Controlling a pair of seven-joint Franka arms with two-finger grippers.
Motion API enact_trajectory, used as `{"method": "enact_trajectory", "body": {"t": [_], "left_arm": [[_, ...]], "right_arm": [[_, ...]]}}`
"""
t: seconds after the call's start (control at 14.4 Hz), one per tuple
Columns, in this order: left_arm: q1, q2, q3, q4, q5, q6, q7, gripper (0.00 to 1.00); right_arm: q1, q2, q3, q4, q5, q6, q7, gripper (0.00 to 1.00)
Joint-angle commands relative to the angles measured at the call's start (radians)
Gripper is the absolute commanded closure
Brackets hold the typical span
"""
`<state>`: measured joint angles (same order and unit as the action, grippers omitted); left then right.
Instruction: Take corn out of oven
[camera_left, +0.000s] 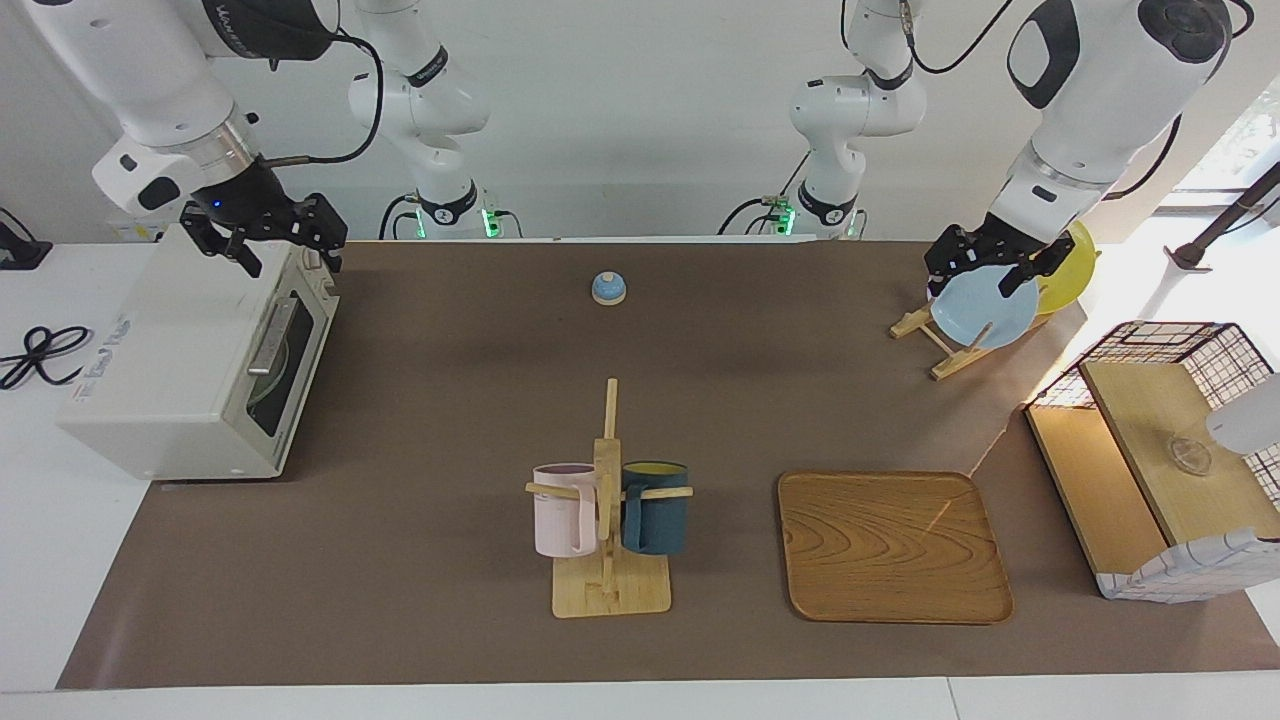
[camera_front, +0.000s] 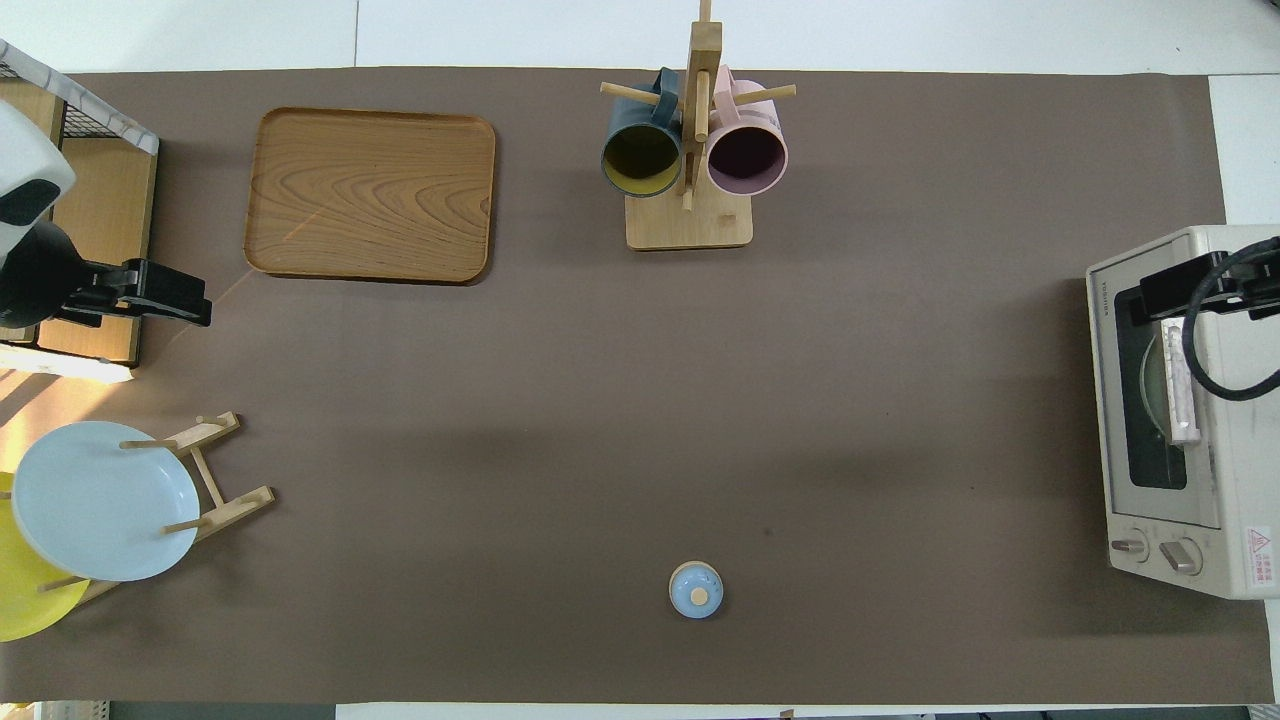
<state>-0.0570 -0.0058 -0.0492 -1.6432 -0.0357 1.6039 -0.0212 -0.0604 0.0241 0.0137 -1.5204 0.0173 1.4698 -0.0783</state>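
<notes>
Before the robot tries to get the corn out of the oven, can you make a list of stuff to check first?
1. Oven door open: not ok, it looks closed, handle against the front.
2. Corn in sight: cannot tell; the dark window shows only something pale and round.
3. Right end effector near the handle: ok, it is over the oven's top edge by the door.
4. Right end effector free to grab: ok, fingers apart, nothing held.
5. Left end effector out of the way: ok, it waits well away from the oven.
6. Room for the door to swing down: ok, bare mat in front of the oven.
</notes>
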Motion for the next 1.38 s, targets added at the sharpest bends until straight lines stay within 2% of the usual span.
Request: {"method": "enact_trajectory", "body": {"t": [0.0, 0.55, 0.62, 0.69, 0.76, 0.9, 0.97, 1.11, 1.18, 1.32], "left_arm": [[0.008, -0.019, -0.005, -0.010, 0.019, -0.010, 0.000, 0.00], [0.006, -0.019, -0.005, -0.010, 0.019, -0.010, 0.000, 0.00], [0.006, -0.019, -0.005, -0.010, 0.019, -0.010, 0.000, 0.00], [0.006, -0.019, -0.005, -0.010, 0.019, -0.010, 0.000, 0.00], [0.008, -0.019, -0.005, -0.010, 0.019, -0.010, 0.000, 0.00], [0.008, -0.019, -0.005, -0.010, 0.019, -0.010, 0.000, 0.00], [0.008, -0.019, -0.005, -0.010, 0.019, -0.010, 0.000, 0.00], [0.006, -0.019, -0.005, -0.010, 0.019, -0.010, 0.000, 0.00], [0.008, -0.019, -0.005, -0.010, 0.019, -0.010, 0.000, 0.00], [0.008, -0.019, -0.005, -0.009, 0.019, -0.010, 0.000, 0.00]], "right_arm": [[-0.010, -0.004, 0.008, 0.009, -0.005, -0.035, 0.011, 0.00], [-0.012, -0.039, 0.008, -0.061, 0.001, -0.008, 0.014, 0.01], [-0.013, -0.049, 0.006, -0.079, 0.001, 0.021, 0.029, 0.32], [-0.022, -0.049, 0.006, -0.081, 0.000, 0.021, 0.053, 0.82], [-0.039, -0.053, 0.006, -0.095, -0.002, 0.023, 0.055, 1.00], [-0.050, -0.088, 0.005, -0.177, -0.007, 0.070, 0.075, 1.00], [-0.070, -0.111, 0.005, -0.241, -0.019, 0.148, 0.099, 1.00], [-0.070, -0.177, 0.005, -0.439, -0.109, 0.339, 0.136, 1.00], [-0.078, -0.197, 0.006, -0.495, -0.123, 0.399, 0.135, 1.00], [-0.093, -0.197, 0.005, -0.521, -0.137, 0.412, 0.141, 1.00]]}}
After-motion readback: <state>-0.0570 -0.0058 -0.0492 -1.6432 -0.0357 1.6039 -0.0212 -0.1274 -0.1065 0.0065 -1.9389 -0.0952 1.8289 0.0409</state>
